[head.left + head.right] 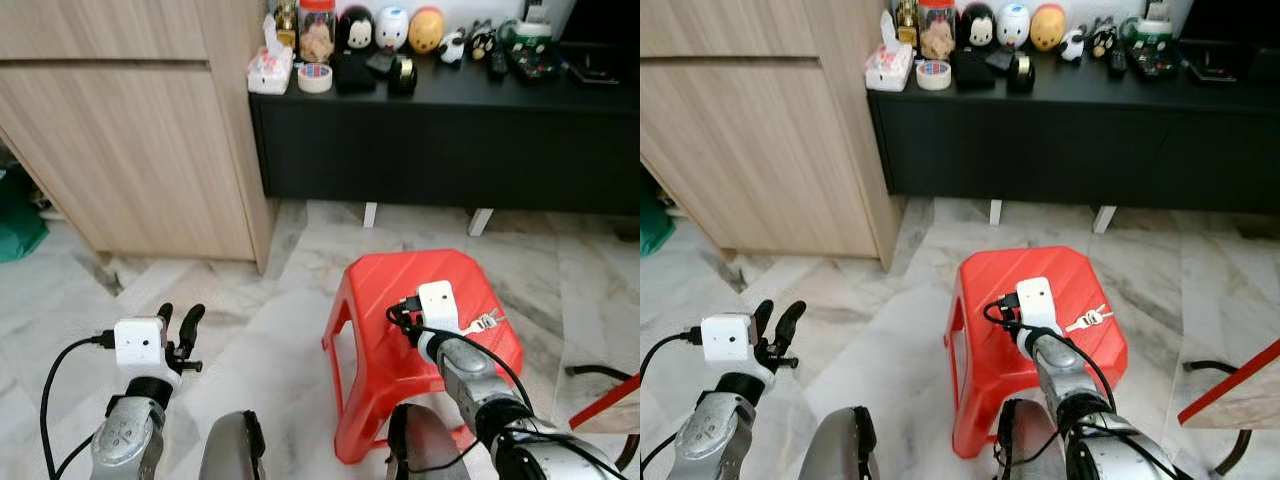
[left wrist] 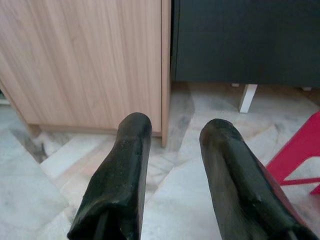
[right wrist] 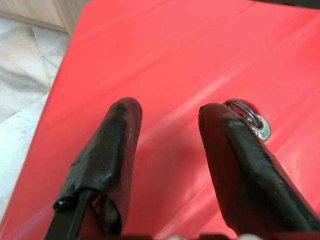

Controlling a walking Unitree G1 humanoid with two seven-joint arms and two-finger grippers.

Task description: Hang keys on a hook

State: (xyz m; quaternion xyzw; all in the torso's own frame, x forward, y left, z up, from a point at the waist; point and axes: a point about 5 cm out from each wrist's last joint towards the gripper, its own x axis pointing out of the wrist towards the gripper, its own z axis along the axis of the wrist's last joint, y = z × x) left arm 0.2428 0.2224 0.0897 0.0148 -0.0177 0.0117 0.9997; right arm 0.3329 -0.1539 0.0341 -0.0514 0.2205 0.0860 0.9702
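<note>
A small bunch of silver keys (image 1: 485, 322) lies on top of a red plastic stool (image 1: 400, 290), near its right side. My right gripper (image 3: 167, 112) hovers low over the stool top, open, and the key ring (image 3: 247, 114) peeks out just beyond its right fingertip. From the head, the right wrist's white camera box (image 1: 437, 305) sits just left of the keys and hides the fingers. My left gripper (image 1: 178, 325) is held over the marble floor to the left of the stool, open and holding nothing.
A light wooden cabinet (image 1: 130, 150) stands at the left. A low black sideboard (image 1: 450, 140) along the back carries figurines, a tape roll (image 1: 314, 77) and a tissue pack. A dark tubular leg and a red-edged board (image 1: 610, 400) lie at the right.
</note>
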